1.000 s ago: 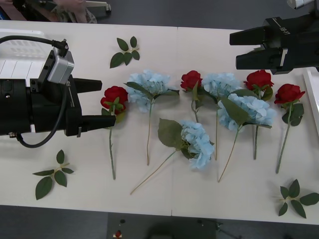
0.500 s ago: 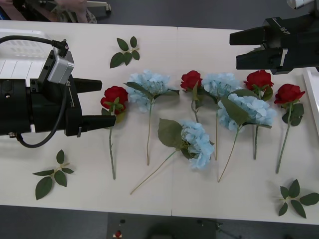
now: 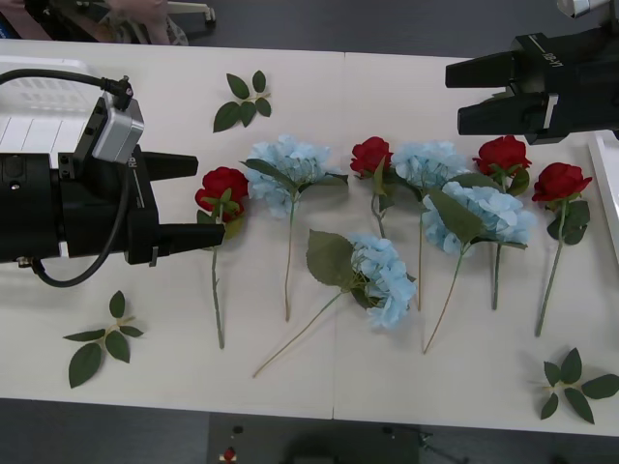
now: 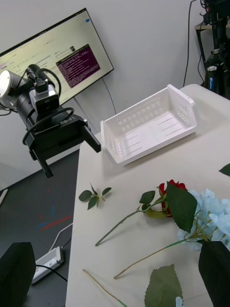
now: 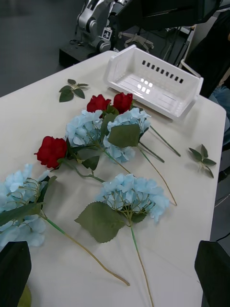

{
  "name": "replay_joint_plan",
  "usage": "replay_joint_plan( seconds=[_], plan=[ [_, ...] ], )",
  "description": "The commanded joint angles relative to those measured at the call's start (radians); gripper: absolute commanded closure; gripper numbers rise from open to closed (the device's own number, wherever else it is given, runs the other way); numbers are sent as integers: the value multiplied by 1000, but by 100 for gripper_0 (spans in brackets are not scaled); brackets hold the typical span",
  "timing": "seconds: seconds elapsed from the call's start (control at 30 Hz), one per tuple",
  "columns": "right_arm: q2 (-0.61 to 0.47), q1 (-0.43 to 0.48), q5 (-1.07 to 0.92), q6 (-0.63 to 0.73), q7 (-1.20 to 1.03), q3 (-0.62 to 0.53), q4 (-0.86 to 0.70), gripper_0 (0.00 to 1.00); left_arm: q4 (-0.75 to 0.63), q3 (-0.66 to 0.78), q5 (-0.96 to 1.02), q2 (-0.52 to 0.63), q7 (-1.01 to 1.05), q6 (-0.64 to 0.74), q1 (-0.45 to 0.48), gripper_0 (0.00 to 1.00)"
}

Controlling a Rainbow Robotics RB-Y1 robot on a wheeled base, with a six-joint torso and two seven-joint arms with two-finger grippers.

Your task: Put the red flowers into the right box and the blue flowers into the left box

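Left gripper (image 3: 193,198) is held agape beside the leftmost red rose (image 3: 222,188), right gripper (image 3: 462,95) agape too. Nothing's been moved vs 1s ago, so sorting isn't started yet.

White table (image 3: 387,367), seam down the middle. Dark grey floor (image 3: 290,19) beyond the far edge and under the near edge. Wall-mounted monitor (image 4: 55,50) on a plain white wall (image 4: 143,43), terminal window open, cable hanging below. White power strip (image 4: 48,261) on the floor with coloured tape marks nearby. Dark equipment rack (image 4: 215,43) in the corner. Even indoor light.
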Motion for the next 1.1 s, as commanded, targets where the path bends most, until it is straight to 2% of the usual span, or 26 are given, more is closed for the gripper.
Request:
replay_joint_plan(
  seconds=[0.03,0.6,0.63,0.7,0.77,0.87,0.97,1.07,1.1],
  plan=[
    [-18,-10,-10,1,2,-23,-12,0,-24,20,4,-8,50,-8,-36,0],
    [-18,-10,-10,1,2,-23,-12,0,-24,20,4,-8,50,-8,-36,0],
    [19,53,9,1,2,28,1,0,-24,20,4,-8,50,-8,-36,0],
    [23,67,21,7,2,17,7,0,-24,20,4,-8,50,-8,-36,0],
    [22,72,47,33,-16,6,25,0,-19,3,11,-64,50,-14,-25,0],
    [22,61,154,149,-261,-63,77,0,11,22,163,-78,81,-25,-33,0],
    [37,36,397,363,-721,-230,116,0,131,32,277,-43,179,41,-56,0],
    [69,13,572,561,-1114,-361,125,0,228,17,297,-12,305,110,-65,0],
    [83,-11,664,671,-1342,-411,127,0,291,-11,266,-3,382,144,-83,0]
  ],
)
